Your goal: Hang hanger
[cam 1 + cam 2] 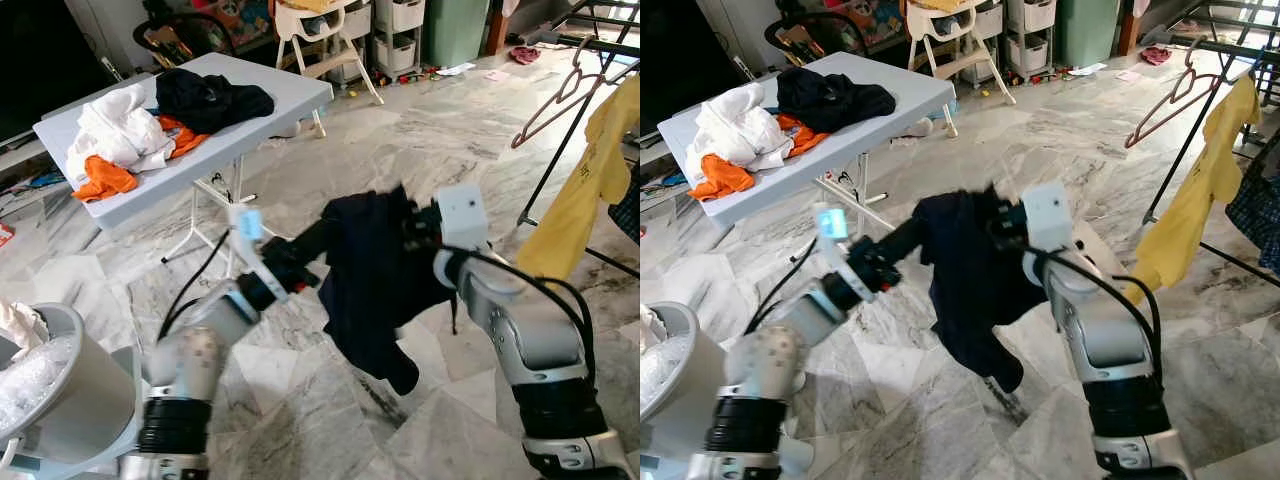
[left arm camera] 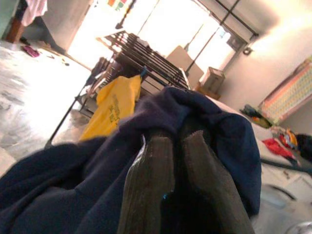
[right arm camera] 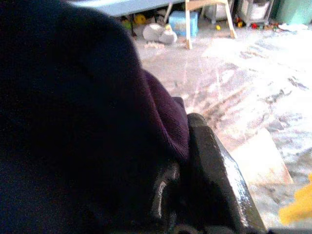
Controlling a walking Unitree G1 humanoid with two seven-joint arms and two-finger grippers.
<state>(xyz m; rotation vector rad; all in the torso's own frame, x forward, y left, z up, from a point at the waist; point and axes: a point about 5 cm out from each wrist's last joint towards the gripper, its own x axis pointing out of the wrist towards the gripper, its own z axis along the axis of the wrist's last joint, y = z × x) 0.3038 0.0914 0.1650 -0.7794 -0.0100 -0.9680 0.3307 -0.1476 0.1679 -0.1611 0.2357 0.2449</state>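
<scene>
**Dark garment held up between both hands, hanger still free on the rack**

The marble floor [image 1: 400, 150] fills the room. At far left stands a grey folding table [image 1: 290, 95] bearing a white heap [image 1: 115, 125], orange clothes [image 1: 100, 180] and a black pile [image 1: 210, 98]. At far right is a black drying rack [image 1: 580, 110], with a yellow shirt [image 1: 585, 190] hanging from it. A pale laundry basket [image 1: 70, 385] sits at near left.

In the middle, both arms hold up a dark navy garment [image 1: 375, 280], which droops toward the floor without reaching it. The left hand [image 2: 183, 146] has its two fingers pressed narrow together with the navy cloth bunched over their tips, gripping it (the wrist view shows the fold plainly). The right hand [image 3: 190, 146] is at the garment's upper right edge, its fingers buried in the dark cloth; whether they pinch it I cannot tell.

The hanger [image 1: 560, 95], a reddish-brown wire one, hangs from the rack at far right, above the yellow shirt and well apart from both hands.
</scene>
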